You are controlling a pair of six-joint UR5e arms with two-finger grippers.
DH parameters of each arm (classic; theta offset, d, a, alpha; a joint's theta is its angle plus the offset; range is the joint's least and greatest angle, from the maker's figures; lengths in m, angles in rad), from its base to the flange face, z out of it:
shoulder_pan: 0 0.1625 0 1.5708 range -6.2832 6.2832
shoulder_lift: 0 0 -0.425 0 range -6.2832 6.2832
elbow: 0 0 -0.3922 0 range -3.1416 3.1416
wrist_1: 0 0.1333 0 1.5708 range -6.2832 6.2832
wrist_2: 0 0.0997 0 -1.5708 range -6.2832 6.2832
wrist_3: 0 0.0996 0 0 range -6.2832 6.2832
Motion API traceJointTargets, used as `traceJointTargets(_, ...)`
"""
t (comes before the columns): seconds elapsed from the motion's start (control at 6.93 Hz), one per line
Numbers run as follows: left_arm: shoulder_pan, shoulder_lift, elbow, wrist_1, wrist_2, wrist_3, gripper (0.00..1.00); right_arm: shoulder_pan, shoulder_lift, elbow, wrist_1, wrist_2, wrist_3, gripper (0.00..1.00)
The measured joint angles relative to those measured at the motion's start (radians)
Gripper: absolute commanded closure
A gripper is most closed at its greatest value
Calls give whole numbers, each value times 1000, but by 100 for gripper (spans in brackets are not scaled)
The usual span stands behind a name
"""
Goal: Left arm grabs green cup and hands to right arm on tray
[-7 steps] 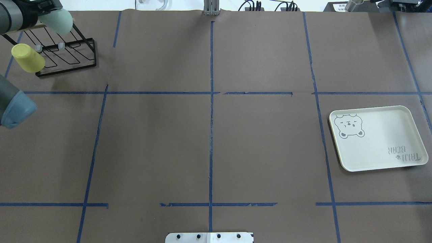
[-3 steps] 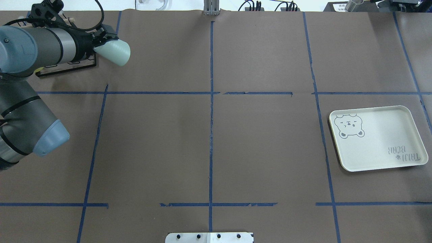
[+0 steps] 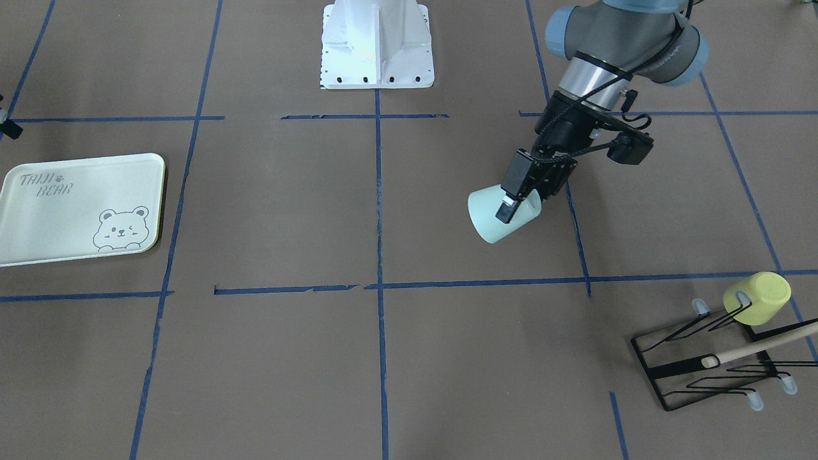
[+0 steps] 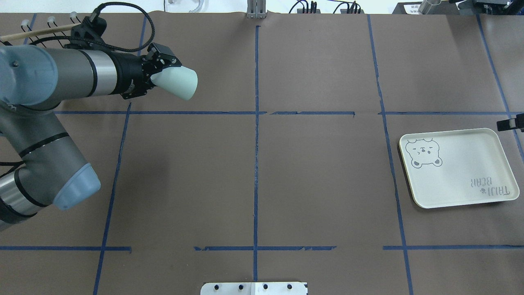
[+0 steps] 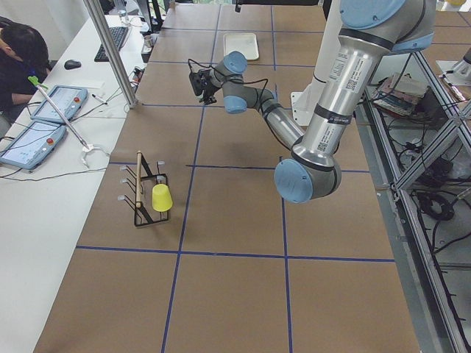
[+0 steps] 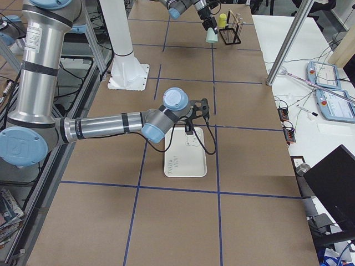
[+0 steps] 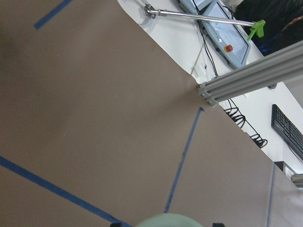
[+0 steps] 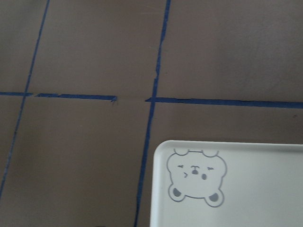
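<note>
My left gripper [image 4: 160,77] is shut on the green cup [image 4: 178,83], a pale mint tumbler held on its side above the table, left of centre. The front view shows the same: left gripper [image 3: 516,206], cup [image 3: 489,220] tilted down toward the table. The cup's edge shows at the bottom of the left wrist view [image 7: 165,220]. The tray [image 4: 458,164] with the bear drawing lies flat and bare at the right; it also shows in the front view [image 3: 64,223] and the right wrist view [image 8: 265,189]. Only a black tip of my right gripper [image 4: 509,123] shows, at the tray's far right corner; its jaws are hidden.
A yellow-green cup [image 3: 757,298] hangs on a black wire rack [image 3: 677,369] with a wooden stick at the far left of the table. The robot base [image 3: 377,45] stands at the table's near edge. Blue tape lines cross the brown cover.
My left arm has swung right from the rack toward the table's middle, carrying the green cup. The tip of my right gripper has come into view at the right edge.
</note>
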Motion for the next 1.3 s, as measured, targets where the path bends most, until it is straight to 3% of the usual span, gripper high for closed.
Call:
traceJointTargets(0.29,51,-5,7,-128,-2,-103,41,-21,76,-6,72,66,124,1)
traceJointTargets(0.72,84,-6,1,-171,-1,-141,41,-38,122,-13,283,39,370,1)
traceJointTargets(1.01,93,-5,-2,-182,-1,-159,41,-156,127,-18,498,-158,589,1)
traceJointTargets(1.3,98,-6,-7,-214,-2,-171,41,-351,140,-39,758,-391,816,0)
